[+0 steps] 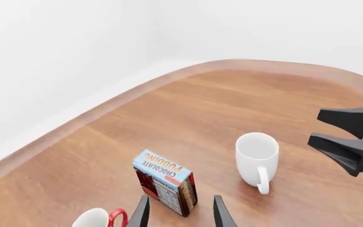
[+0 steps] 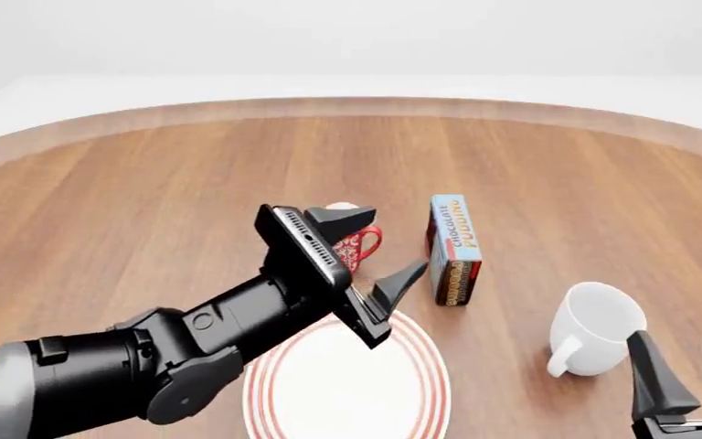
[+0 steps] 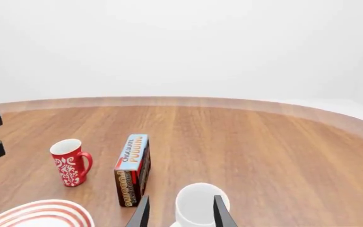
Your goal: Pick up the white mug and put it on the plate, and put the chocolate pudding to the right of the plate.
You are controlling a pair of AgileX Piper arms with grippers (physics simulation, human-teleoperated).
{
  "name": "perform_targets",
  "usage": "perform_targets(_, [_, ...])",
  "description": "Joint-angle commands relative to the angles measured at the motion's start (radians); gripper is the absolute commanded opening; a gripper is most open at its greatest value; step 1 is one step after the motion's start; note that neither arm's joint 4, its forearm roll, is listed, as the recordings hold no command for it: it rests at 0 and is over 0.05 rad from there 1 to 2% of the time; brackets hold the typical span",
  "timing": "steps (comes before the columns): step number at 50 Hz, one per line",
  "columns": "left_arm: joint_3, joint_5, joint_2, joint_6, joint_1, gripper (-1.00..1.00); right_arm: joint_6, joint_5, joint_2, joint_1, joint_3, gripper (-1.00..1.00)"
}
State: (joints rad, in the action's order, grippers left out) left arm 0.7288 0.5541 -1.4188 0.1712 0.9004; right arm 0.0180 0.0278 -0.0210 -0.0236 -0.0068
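The white mug (image 2: 595, 338) stands upright on the table at the right, handle toward the near side. My right gripper (image 2: 689, 366) is open just in front of it; in the right wrist view the mug (image 3: 197, 204) sits at the open fingertips (image 3: 141, 215). The chocolate pudding (image 2: 455, 249) stands on edge mid-table. My left gripper (image 2: 382, 247) is open, hovering beside the box and over the red mug; the box (image 1: 166, 182) lies just ahead of its fingertips (image 1: 222, 215). The plate (image 2: 419, 366) lies at the near middle, partly hidden by the left arm.
A red mug with white pattern (image 2: 357, 245) stands just left of the pudding box, partly hidden by the left gripper. The round wooden table's far edge (image 2: 351, 105) curves across the back. The right gripper (image 1: 349, 137) shows in the left wrist view.
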Motion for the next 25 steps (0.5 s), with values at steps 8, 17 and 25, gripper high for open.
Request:
perform_targets(8, [0.060, -0.019, -0.089, -0.005, 0.052, 1.00, 0.003, 0.003, -0.004, -0.001, 0.000, 1.00])
perform_targets(17, [0.085, -0.032, -0.128, -0.006, 0.073, 1.00, 0.003, 0.003, -0.004, -0.001, 0.000, 1.00])
perform_targets(25, [0.105, -0.046, -0.156, -0.006, 0.092, 1.00, 0.003, 0.003, -0.004, -0.001, 0.000, 1.00])
